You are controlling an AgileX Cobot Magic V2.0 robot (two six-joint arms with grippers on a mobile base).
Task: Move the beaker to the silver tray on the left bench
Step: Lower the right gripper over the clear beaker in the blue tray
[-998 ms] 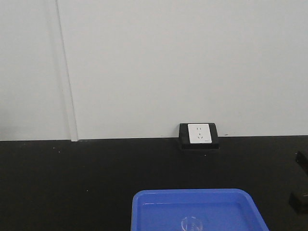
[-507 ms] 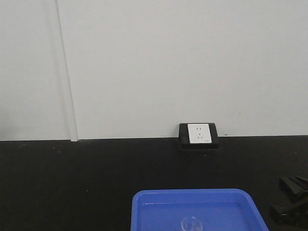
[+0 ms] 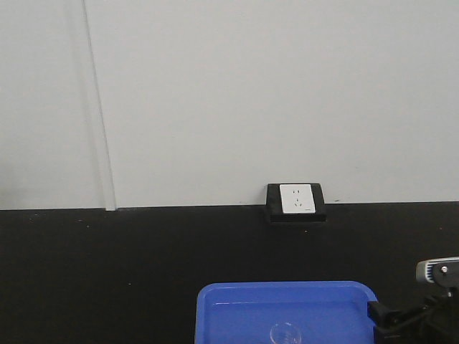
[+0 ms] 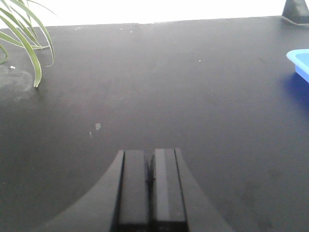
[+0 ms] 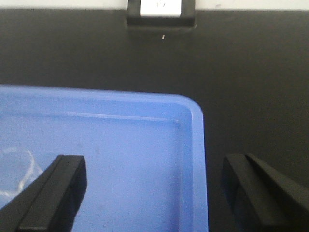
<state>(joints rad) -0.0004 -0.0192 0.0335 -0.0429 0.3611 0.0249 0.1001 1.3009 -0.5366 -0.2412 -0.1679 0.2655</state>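
The small clear glass beaker (image 3: 285, 334) stands inside the bright blue plastic tray (image 3: 237, 308) on the matte black worktop (image 3: 107, 265). The right gripper (image 5: 157, 193) spreads wide over the tray's far right corner. The left gripper (image 4: 150, 186) is closed, empty.

Clear beaker (image 3: 285, 334) inside blue tray (image 3: 229, 315)

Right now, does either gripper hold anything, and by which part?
Nothing is held. The left gripper is shut on nothing above the black bench; the right gripper is open over the blue tray, apart from the beaker.
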